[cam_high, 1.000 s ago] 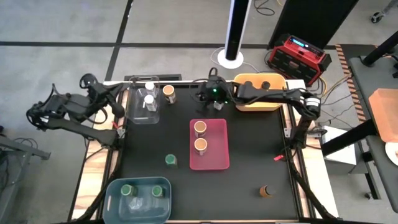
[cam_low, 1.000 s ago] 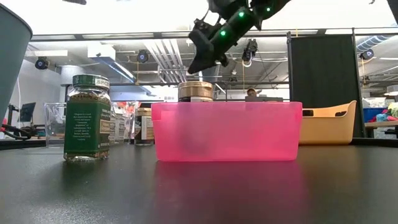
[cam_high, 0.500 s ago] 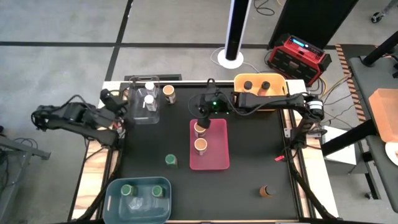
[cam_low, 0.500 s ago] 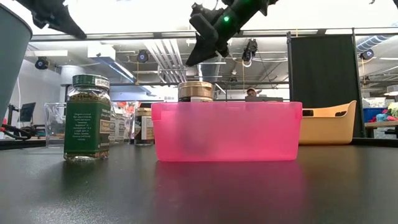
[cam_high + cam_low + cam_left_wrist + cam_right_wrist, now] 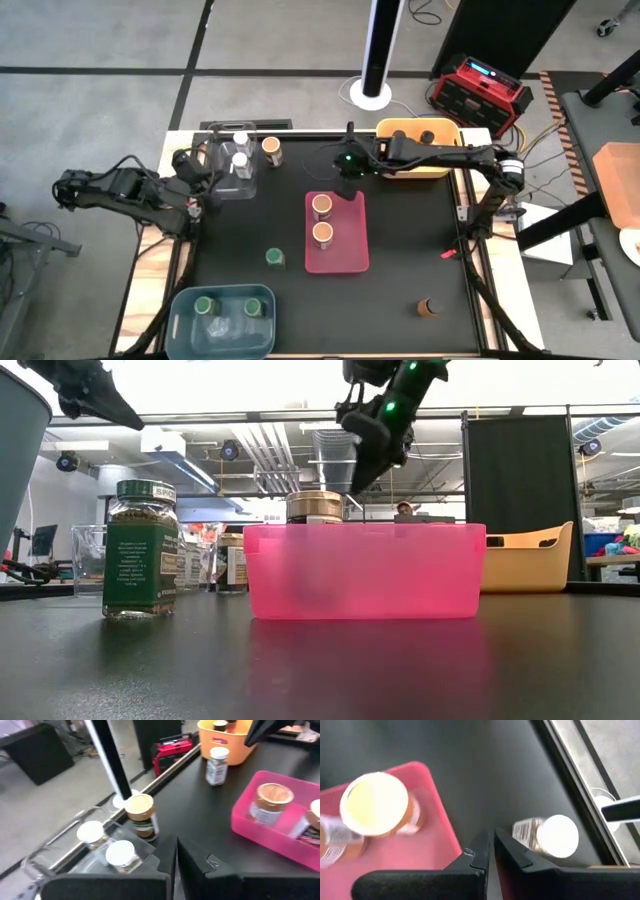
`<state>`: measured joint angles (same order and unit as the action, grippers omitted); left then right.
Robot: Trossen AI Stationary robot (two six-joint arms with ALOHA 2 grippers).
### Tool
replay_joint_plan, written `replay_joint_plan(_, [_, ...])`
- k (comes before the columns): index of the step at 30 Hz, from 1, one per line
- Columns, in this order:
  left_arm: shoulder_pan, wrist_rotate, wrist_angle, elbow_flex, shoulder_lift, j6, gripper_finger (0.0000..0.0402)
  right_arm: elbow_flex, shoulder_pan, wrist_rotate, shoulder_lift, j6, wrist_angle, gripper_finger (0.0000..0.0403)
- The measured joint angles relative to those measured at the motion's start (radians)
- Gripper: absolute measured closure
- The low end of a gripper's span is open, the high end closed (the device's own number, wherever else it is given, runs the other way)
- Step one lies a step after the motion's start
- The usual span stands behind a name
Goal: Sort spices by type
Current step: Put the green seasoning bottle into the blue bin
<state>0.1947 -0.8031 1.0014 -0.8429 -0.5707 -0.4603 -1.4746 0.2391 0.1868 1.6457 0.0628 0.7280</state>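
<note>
The black table (image 5: 400,270) carries four bins. The blue bin (image 5: 183,330) sits at the near left corner with two green-lidded jars (image 5: 207,304) inside. The pink bin (image 5: 352,255) lies in the middle and holds two orange-lidded jars (image 5: 321,207), one behind the other. The yellow bin (image 5: 412,165) stands at the far right edge with two dark-lidded jars (image 5: 427,135) in it. The clear bin (image 5: 218,182) rests at the far left and holds two white-lidded jars (image 5: 240,158).

Loose on the table are a green-lidded jar (image 5: 274,257) left of the pink bin, an orange-lidded jar (image 5: 271,148) just right of the clear bin, a dark-lidded jar (image 5: 428,307) near the right front corner, and a white-lidded jar (image 5: 217,765) standing just left of the yellow bin.

The right gripper (image 5: 348,178) hangs above the table beyond the pink bin's far edge, its fingers pressed together and holding nothing. The left gripper (image 5: 205,172) hovers by the clear bin's left side, fingers likewise closed and empty.
</note>
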Motion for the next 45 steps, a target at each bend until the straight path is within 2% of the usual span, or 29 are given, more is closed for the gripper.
replay_joint_plan(5, [0.0,0.003,-0.001,0.0,-0.002,0.005,0.0402,0.001,-0.015,-0.004,-0.053,0.034,0.113,0.0385])
replay_joint_plan(8, [0.0,0.003,0.015,0.0,-0.003,0.005,0.0402,0.001,-0.017,-0.003,-0.092,0.105,0.244,0.0385])
replay_joint_plan(13, [0.0,0.003,0.017,0.0,-0.002,0.005,0.0402,0.003,-0.043,-0.005,-0.147,0.279,0.541,0.0385])
replay_joint_plan(18, [0.0,0.003,0.018,0.0,-0.002,0.005,0.0402,0.003,-0.097,-0.053,-0.22,0.476,0.729,0.0385])
replay_joint_plan(21, [0.0,0.003,0.018,0.0,-0.004,0.006,0.0402,0.006,-0.147,-0.105,-0.266,0.569,0.74,0.0385])
replay_joint_plan(25, [0.0,0.003,0.018,0.0,-0.006,0.006,0.0402,0.007,-0.227,-0.09,-0.303,0.622,0.735,0.0385])
replay_joint_plan(31, [0.0,0.003,0.018,0.0,-0.006,0.006,0.0402,0.024,-0.415,-0.046,-0.303,0.526,0.682,0.0385])
replay_joint_plan(37, [0.0,0.002,0.012,0.0,-0.006,0.006,0.0402,0.026,-0.574,-0.003,-0.248,0.442,0.656,0.0385])
replay_joint_plan(45, [0.0,0.002,-0.026,0.0,-0.018,0.006,0.0402,0.028,-0.702,-0.003,-0.223,0.429,0.632,0.0385])
